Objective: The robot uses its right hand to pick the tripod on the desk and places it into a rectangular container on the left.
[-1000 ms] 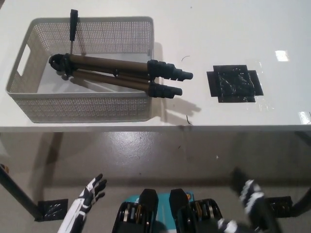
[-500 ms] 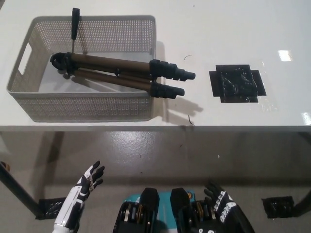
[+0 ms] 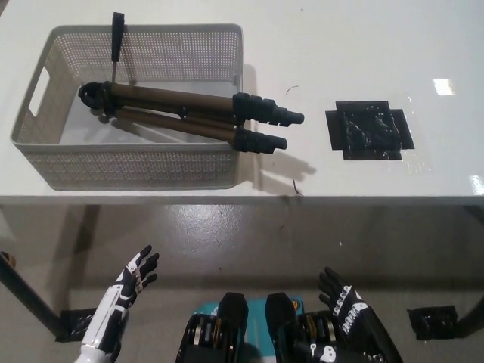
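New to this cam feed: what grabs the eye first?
The brown and black tripod stands out: it lies folded in the white perforated container at the table's left, with its black leg ends jutting over the right rim. To the right sits a black tape patch on the white table. Both robot hands are below the table edge, empty, fingers spread: the white left robot hand at lower left, the black right robot hand at lower right.
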You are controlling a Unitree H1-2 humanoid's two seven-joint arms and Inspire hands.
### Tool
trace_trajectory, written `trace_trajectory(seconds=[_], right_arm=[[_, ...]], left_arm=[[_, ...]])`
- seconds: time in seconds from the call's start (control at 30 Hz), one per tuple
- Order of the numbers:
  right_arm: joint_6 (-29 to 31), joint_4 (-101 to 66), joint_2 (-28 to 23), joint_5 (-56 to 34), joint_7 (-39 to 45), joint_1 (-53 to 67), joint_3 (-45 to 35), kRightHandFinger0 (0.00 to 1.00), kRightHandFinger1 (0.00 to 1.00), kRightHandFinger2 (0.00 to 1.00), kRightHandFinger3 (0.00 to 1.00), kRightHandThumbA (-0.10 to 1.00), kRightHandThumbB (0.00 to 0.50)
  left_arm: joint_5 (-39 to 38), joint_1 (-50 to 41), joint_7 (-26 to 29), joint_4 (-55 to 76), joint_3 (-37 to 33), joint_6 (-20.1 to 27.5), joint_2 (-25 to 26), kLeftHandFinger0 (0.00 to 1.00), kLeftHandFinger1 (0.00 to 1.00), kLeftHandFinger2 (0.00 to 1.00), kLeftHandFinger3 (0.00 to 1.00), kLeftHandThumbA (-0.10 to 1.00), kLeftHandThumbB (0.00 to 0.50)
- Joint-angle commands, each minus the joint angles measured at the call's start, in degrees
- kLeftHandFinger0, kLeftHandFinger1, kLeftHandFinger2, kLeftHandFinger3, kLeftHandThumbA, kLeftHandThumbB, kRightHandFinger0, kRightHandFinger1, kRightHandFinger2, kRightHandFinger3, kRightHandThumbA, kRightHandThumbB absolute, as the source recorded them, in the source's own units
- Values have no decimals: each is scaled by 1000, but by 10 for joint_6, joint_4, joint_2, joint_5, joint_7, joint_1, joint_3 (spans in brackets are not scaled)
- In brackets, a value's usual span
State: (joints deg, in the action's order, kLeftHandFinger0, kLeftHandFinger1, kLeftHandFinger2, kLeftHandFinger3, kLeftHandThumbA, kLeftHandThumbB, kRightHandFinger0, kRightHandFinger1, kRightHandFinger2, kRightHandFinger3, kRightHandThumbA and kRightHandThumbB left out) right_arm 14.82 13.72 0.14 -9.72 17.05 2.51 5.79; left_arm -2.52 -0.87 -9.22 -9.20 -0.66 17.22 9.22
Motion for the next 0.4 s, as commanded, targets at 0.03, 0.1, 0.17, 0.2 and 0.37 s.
trace_trajectory(seconds=[0.03,0.1,0.17,0.2,0.37], right_arm=[[37,-13,-1,-5,4,10,-1,1000,1000,1000,1000,1000,363],[27,-21,-2,-3,2,11,-1,1000,1000,1000,1000,1000,365],[24,-22,-1,-5,3,9,-1,1000,1000,1000,1000,1000,363],[27,-21,0,-5,2,8,-2,1000,1000,1000,1000,1000,352],[28,-24,1,-2,-2,13,-2,1000,1000,1000,1000,1000,358]], left_arm=[[-3,-13,1,6,1,6,-2,1000,1000,1000,1000,1000,205],[-7,-13,-1,8,1,0,-2,1000,1000,1000,1000,1000,204],[-5,-14,-1,10,2,-3,-1,1000,1000,1000,1000,1000,208],[-4,-13,0,7,2,-2,0,1000,1000,1000,1000,1000,210],[-5,-20,-1,10,1,-1,-1,1000,1000,1000,1000,1000,200]])
